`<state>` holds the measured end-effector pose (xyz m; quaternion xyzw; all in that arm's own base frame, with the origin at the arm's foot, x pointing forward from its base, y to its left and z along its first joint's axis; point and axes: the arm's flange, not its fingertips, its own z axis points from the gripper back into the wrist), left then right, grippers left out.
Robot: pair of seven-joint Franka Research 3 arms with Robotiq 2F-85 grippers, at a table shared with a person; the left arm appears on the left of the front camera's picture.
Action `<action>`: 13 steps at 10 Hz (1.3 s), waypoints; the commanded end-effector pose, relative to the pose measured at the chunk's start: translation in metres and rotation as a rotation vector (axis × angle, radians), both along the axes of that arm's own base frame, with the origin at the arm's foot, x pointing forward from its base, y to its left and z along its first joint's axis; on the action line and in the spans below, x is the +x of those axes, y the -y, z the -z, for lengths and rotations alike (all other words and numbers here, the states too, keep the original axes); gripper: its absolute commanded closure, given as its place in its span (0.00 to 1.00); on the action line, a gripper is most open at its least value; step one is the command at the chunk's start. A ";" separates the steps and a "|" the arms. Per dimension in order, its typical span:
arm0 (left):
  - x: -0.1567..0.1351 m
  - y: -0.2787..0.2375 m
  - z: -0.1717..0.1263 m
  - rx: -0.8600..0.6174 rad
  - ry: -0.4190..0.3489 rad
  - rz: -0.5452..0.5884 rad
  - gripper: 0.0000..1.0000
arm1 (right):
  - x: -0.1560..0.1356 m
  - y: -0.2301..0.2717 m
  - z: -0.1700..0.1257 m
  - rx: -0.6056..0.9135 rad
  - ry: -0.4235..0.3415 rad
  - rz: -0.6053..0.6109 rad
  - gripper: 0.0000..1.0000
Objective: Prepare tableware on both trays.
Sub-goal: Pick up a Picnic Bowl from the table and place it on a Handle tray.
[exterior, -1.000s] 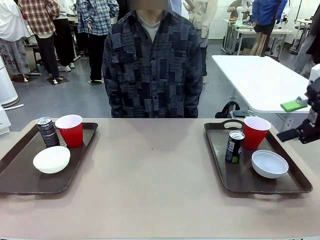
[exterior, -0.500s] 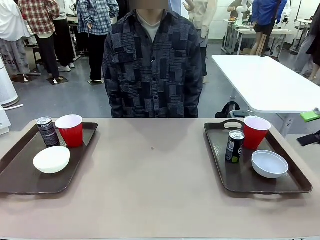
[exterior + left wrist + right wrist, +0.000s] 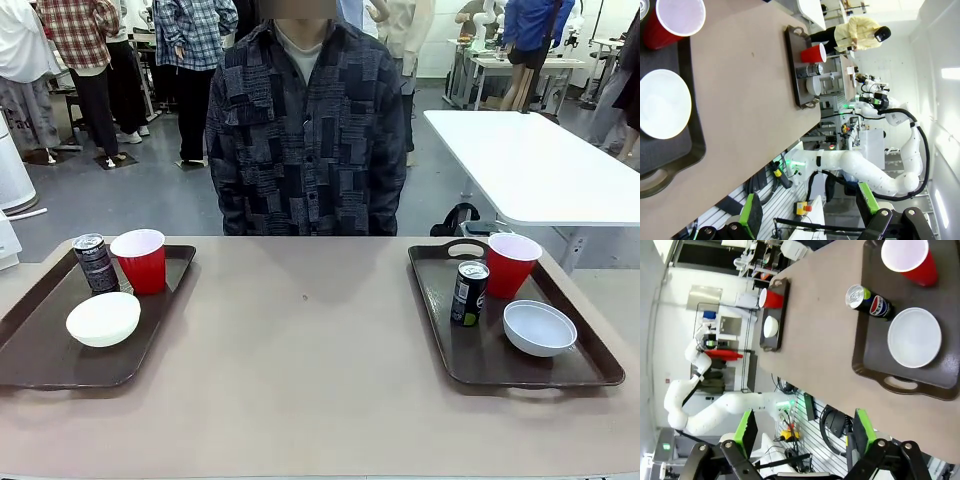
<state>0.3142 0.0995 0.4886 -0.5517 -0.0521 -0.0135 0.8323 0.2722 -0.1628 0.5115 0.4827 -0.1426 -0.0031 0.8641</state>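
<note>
Beige counter [image 3: 310,370] carries two brown trays, one at each end, with a person [image 3: 305,130] standing at the far side.

**Change.** A second ago the right arm reached in at the right edge of the front view, beside the right tray; half a second ago only a tip of it remained; now it has withdrawn from that view. No item has shifted between pictures. Judgement: both trays hold a full set, so the task appears complete and the arms are retracted.

**Tools.** Left tool [image 3: 810,210] stands fully open and holds nothing, well back from the counter. Right tool [image 3: 802,437] is likewise fully open and empty, off the counter edge.

**Containers.**
- Left tray [image 3: 40,365]: red cup [image 3: 140,260] and black can [image 3: 95,262] just beside each other at the far end; white bowl [image 3: 103,318] nearer. Cup and bowl are empty.
- Right tray [image 3: 470,365]: red cup [image 3: 512,263] at the far end, can [image 3: 469,292] in front of it, white bowl [image 3: 539,327] to the right. Cup and bowl are empty.
- All items stand upright, inside the rims.
</note>
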 end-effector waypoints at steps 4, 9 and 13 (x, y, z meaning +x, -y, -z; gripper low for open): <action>0.001 0.000 -0.002 -0.019 0.012 -0.005 0.00 | -0.001 0.005 -0.001 0.003 -0.002 0.021 0.00; 0.001 0.000 -0.002 -0.019 0.012 -0.005 0.00 | -0.001 0.005 -0.001 0.003 -0.002 0.021 0.00; 0.001 0.000 -0.002 -0.019 0.012 -0.005 0.00 | -0.001 0.005 -0.001 0.003 -0.002 0.021 0.00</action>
